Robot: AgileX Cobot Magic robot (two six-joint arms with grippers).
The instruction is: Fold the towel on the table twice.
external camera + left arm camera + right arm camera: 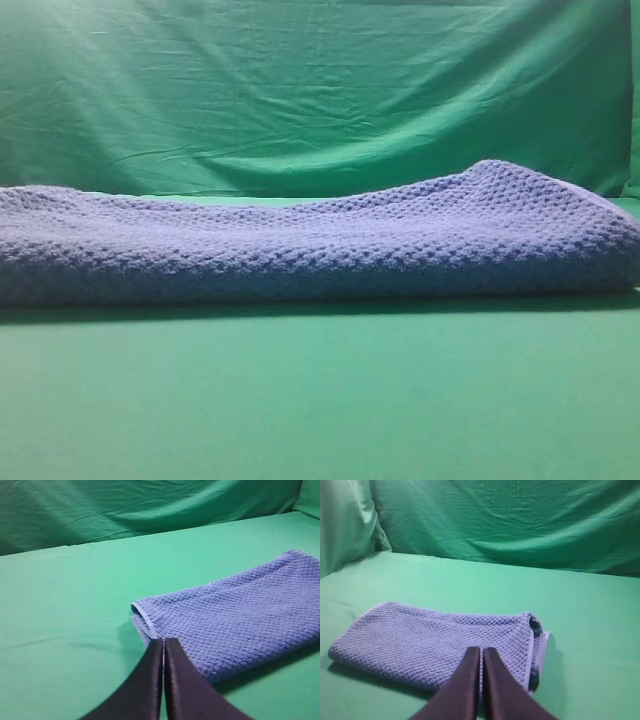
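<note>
Towel point(320, 240): lies on the table point(320, 400), in front of the backdrop cloth point(300, 90), already doubled into stacked layers.
Why so: layered trimmed edges at one end suggest folding is done or nearly so.
Long axis: parallel to the backdrop, side to side.
Left gripper point(163, 647): jaws pressed together, empty, above the towel's near edge.
Right gripper point(481, 655): likewise closed, holding nothing, over the towel.

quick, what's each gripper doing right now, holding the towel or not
Left gripper: closed, holding nothing; its tips sit in front of the folded towel.
Right gripper: closed, holding nothing; no cloth between its fingers.
</note>
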